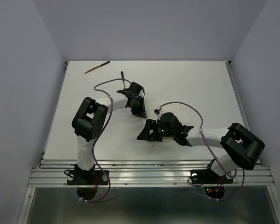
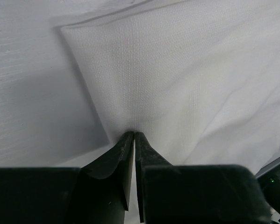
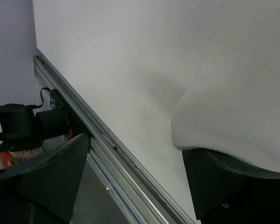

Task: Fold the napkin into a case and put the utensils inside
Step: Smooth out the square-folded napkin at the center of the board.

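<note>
White napkin (image 2: 177, 84) in the middle of the table (image 1: 200, 88), with both pincers at it.
The left pincer (image 2: 133, 135) pinches the napkin's edge tight. The right pincer (image 3: 136, 148) is spread wide, with cloth draped over one finger (image 3: 233, 182). Two black-handled utensils (image 1: 97, 67) lie at the far left, one just past the left pincer.

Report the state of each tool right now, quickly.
Left tool: closed, pinching the napkin.
Right tool: open, clamping nothing; the napkin drapes over one side of it.
</note>
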Tool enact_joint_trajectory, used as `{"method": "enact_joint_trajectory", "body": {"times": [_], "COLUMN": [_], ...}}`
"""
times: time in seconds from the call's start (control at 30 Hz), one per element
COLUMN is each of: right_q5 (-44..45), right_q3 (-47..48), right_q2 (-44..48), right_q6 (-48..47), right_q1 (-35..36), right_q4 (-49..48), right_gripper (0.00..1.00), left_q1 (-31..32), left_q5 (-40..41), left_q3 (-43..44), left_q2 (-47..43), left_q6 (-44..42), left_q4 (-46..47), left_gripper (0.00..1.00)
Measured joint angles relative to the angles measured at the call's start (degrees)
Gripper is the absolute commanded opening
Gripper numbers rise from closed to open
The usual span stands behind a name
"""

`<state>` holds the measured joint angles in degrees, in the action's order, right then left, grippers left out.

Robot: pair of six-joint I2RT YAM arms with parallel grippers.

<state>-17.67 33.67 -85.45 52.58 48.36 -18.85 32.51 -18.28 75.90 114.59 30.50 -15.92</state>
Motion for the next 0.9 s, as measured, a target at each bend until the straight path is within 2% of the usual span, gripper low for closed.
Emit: {"method": "enact_joint_trajectory", "body": {"times": [0.3, 0.5, 0.63, 0.8, 0.9], "right_q5": [-4.0, -0.9, 2.8, 9.0, 14.6], "right_q3": [2.6, 3.0, 3.0, 2.1, 2.0], "right_q2": [-0.1, 1.6, 6.6, 15.1, 20.3], "right_q6": [-4.9, -8.1, -9.1, -9.5, -9.4], "right_q1": [2.4, 2.4, 2.4, 2.4, 1.6], "right_q4": [1.2, 11.5, 18.3, 24.6, 27.9], "right_gripper": [0.86, 0.87, 0.85, 0.72, 0.56], "left_q1": [0.0, 0.0, 0.0, 0.0, 0.2], "left_q5": [0.0, 0.0, 0.0, 0.5, 2.4], "left_q3": [0.0, 0.0, 0.0, 0.0, 0.0], "left_q2": [0.0, 0.0, 0.0, -0.1, -0.9], "left_q6": [0.0, 0.0, 0.0, -0.2, -1.0], "left_q4": [0.0, 0.1, 0.0, -0.2, -1.2], "left_gripper": [0.19, 0.19, 0.19, 0.2, 0.22]}}
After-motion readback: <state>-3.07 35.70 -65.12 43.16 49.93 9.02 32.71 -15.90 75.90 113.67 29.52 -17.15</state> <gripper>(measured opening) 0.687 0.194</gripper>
